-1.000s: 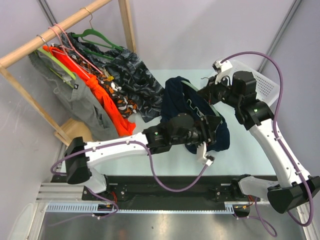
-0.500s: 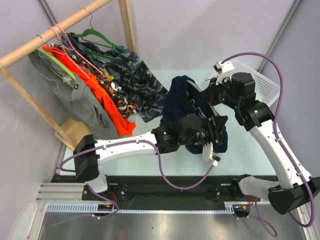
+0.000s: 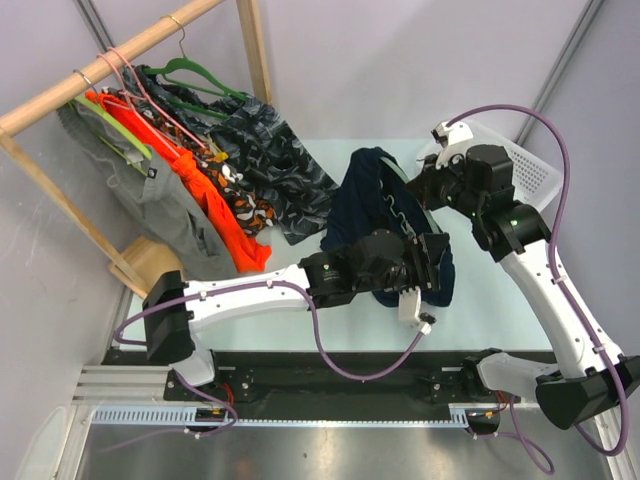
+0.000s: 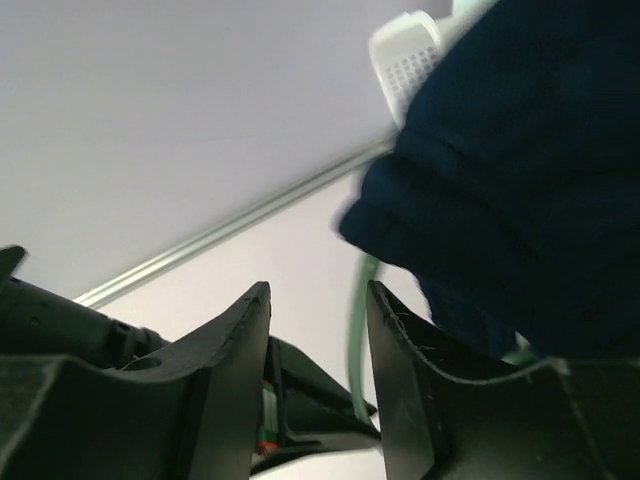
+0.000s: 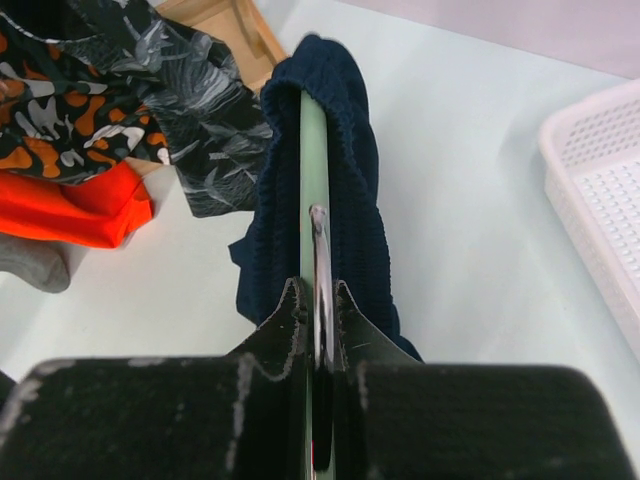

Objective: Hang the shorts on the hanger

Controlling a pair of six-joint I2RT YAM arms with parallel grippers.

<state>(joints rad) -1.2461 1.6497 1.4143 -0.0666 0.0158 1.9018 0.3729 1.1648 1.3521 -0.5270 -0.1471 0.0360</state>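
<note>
The navy shorts [image 3: 362,205] hang draped over the pale mint hanger [image 3: 400,185], held up above the table. My right gripper [image 3: 428,185] is shut on the hanger's metal hook [image 5: 320,250]. In the right wrist view the mint bar [image 5: 313,150] runs away from my gripper [image 5: 317,285], with shorts cloth [image 5: 355,190] on both sides. My left gripper [image 3: 432,262] is beside the shorts. In the left wrist view it [image 4: 318,290] is open and empty. The shorts [image 4: 520,180] hang at the upper right, and a mint bar [image 4: 358,330] shows by the right finger.
A wooden rack rail [image 3: 120,60] at the back left carries pink hangers [image 3: 135,80], a dark green hanger [image 3: 195,72], an orange garment [image 3: 215,200] and a black-and-grey patterned garment [image 3: 270,170] reaching toward the shorts. A white basket [image 3: 525,170] stands at the back right.
My left gripper has barely moved beside the shorts. The right gripper has kept hold of the hanger and the shorts have shifted right.
</note>
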